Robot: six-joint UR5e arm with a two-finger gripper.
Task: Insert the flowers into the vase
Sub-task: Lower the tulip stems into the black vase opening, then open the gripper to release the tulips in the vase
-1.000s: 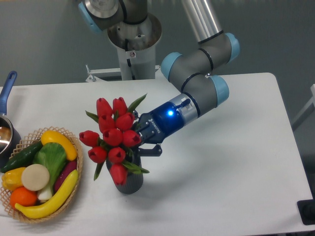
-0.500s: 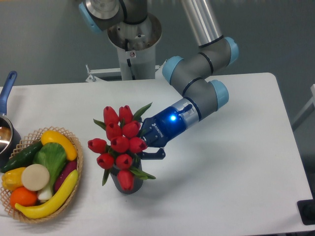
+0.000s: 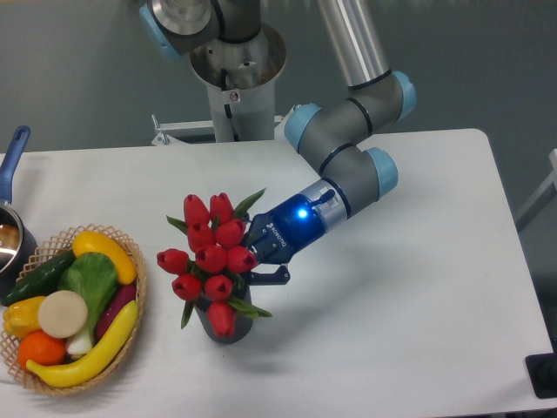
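a: where is the gripper [image 3: 254, 258] sitting?
b: it is reaching in just right of the flowers [image 3: 210, 259], its fingers buried behind the buds, so i cannot tell its grip.
a: and the bunch?
b: it is standing in the vase [image 3: 228, 324], just left of the gripper. a basket [image 3: 139, 300] is lying well to its left.

1. Small dark grey ribbed vase [image 3: 228, 329]: mouth & upper body hidden behind bunch of red tulip buds [image 3: 211, 259].
2. Two-finger gripper [image 3: 252, 259]: fingertips hidden by blooms, can't tell grip.
3. Blue-handled metal pot [image 3: 10, 228]: cut off by left edge.
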